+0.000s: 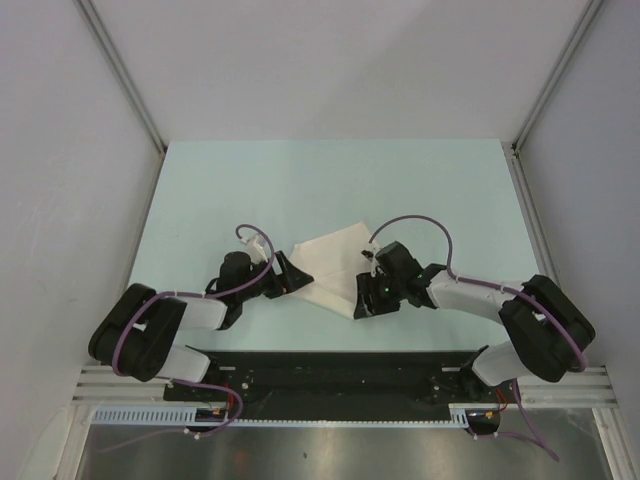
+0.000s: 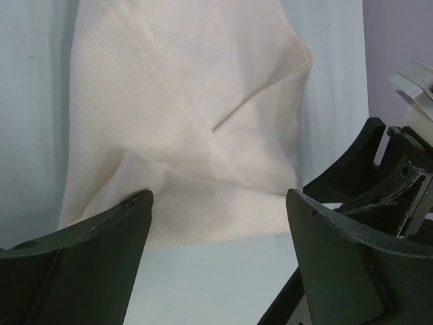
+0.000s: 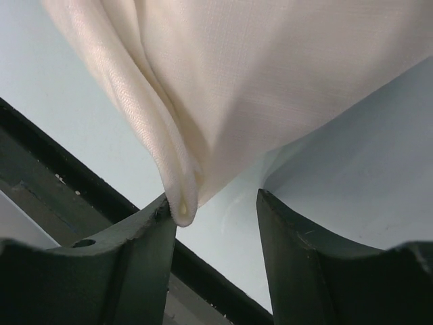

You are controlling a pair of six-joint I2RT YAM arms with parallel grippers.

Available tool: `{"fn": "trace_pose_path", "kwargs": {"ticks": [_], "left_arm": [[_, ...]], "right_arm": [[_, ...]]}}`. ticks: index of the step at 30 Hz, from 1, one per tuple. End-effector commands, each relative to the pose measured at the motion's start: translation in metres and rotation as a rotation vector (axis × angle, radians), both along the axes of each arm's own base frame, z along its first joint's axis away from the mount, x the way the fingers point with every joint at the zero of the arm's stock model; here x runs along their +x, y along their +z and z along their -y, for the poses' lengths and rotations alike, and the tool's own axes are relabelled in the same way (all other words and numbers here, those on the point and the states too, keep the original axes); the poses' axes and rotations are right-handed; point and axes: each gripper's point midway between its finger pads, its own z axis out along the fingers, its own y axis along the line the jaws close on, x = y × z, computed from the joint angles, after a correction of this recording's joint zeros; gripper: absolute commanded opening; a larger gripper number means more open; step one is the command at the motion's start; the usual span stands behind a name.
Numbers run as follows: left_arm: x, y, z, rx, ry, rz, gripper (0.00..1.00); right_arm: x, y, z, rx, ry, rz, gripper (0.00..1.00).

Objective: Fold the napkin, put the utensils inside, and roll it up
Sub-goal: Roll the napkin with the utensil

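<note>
The left tool [image 2: 218, 200] stands with its fingers apart, gripping nothing; the napkin's near edge lies between them, and a rumpled corner just meets the tip of one finger [image 2: 139, 203]. The right tool [image 3: 213, 200] is likewise spread. A thick folded corner of the cloth hangs at the tip of one of its fingers [image 3: 159, 220], though I cannot tell whether it touches or only sits just beside it.

The napkin [image 1: 330, 262] lies on the pale table [image 1: 300, 180] between the two tools, already creased into overlapping layers rather than flat. No spoon shows in any view.

This looks like the folding step, with both tools lined up at opposite corners for a grasp. The next move probably calls for each tool to close squarely on all layers of its corner, then lift and carry the cloth across together so the fold lands even and nothing slips out.
</note>
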Motion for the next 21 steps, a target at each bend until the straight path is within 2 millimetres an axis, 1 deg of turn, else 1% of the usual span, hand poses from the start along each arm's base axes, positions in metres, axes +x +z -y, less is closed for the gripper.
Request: {"fn": "trace_pose_path", "kwargs": {"ticks": [1, 4, 7, 8, 10, 11, 12, 14, 17, 18, 21], "left_arm": [[-0.023, -0.059, -0.037, 0.208, 0.076, -0.163, 0.89], [-0.024, -0.059, -0.037, 0.21, 0.076, -0.163, 0.89], [-0.023, -0.059, -0.038, 0.213, 0.078, -0.162, 0.89], [-0.024, -0.059, -0.038, 0.214, 0.079, -0.163, 0.89], [-0.023, -0.059, -0.038, 0.216, 0.082, -0.161, 0.89], [-0.023, -0.059, -0.039, 0.219, 0.085, -0.162, 0.89], [-0.024, -0.06, -0.04, 0.223, 0.089, -0.164, 0.89], [-0.022, -0.059, -0.042, 0.228, 0.1, -0.157, 0.89], [-0.022, -0.06, -0.044, 0.237, 0.109, -0.16, 0.89], [-0.023, -0.06, -0.044, 0.24, 0.111, -0.162, 0.89], [-0.022, -0.059, -0.046, 0.246, 0.115, -0.159, 0.89]], "right_arm": [[0.017, 0.004, -0.003, 0.019, -0.051, 0.022, 0.53], [0.019, -0.001, -0.001, 0.011, -0.068, 0.003, 0.49], [0.019, -0.006, 0.001, 0.0, -0.079, -0.016, 0.43], [0.018, -0.009, 0.002, -0.006, -0.08, -0.028, 0.39], [0.016, -0.013, 0.005, -0.021, -0.087, -0.045, 0.34], [0.017, -0.014, 0.006, -0.024, -0.096, -0.054, 0.29], [0.014, -0.02, 0.009, -0.039, -0.1, -0.074, 0.26], [0.013, -0.024, 0.013, -0.057, -0.119, -0.102, 0.23], [0.01, -0.031, 0.017, -0.083, -0.13, -0.134, 0.25], [0.007, -0.035, 0.02, -0.105, -0.133, -0.156, 0.26], [0.006, -0.04, 0.028, -0.164, -0.141, -0.158, 0.34]]}}
